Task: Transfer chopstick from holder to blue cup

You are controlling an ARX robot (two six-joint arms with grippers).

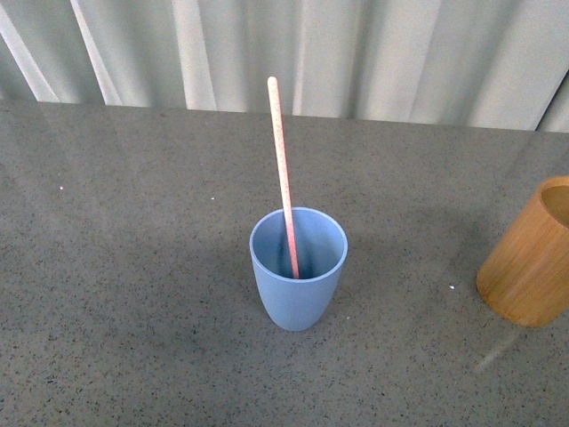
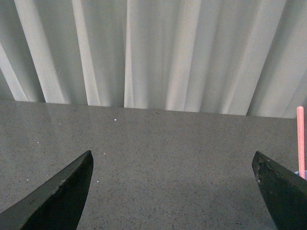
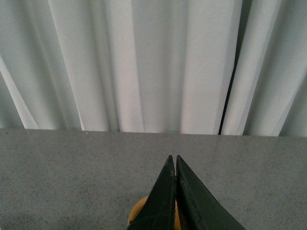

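Pale pleated curtains [image 1: 356, 53] hang behind a grey speckled tabletop [image 1: 133, 267], and from my station neither arm shows in the front view. Starting at the left, the left end effector [image 2: 173, 184] has its two dark fingers [image 2: 57, 196] spread wide with bare tabletop between them; both are cut off by the frame edge, and nothing is held. At the far edge of that wrist view I can just catch a pink strip of the chopstick [image 2: 300, 139] and a sliver of blue below it, partly hidden by a finger. In the middle of the front view the blue cup [image 1: 298, 267] stands upright, a light blue matte tumbler narrowing toward its base. The chopstick [image 1: 283, 169] stands inside it, its lower end on the cup's floor and its shaft leaning slightly left toward the far rim, pinkish-red low down and paler toward the top, rising well above the cup. Further right, well apart from the cup, the holder [image 1: 532, 267] is an orange-tan wooden cylinder cut off by the frame edge, so I can see only part of its inside. The right end effector [image 3: 175, 163] has its fingers pressed together with nothing between them, and a patch of the orange holder [image 3: 136, 215] peeks out behind them. I can read no writing or labels anywhere.
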